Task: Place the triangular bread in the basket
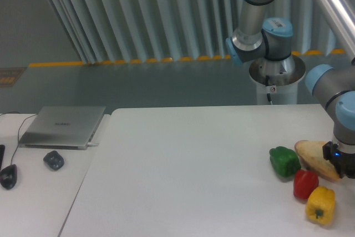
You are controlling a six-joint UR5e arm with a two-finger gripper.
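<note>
Golden-brown triangular bread sat pinched in the hand at the desk's right edge, just above the green pepper and red pepper. Looked like the grasp step. No basket in view, so next it'd need carrying there.

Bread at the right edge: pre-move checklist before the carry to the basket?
1. Gripper on the triangular bread: cannot tell, its tips are hidden.
2. Bread off the table: cannot tell from this view.
3. Bread apart from the green pepper: not ok, they look to touch.
4. Red pepper and yellow pepper under the path: not ok, close below.
5. Basket in view: not ok, none shows.
</note>
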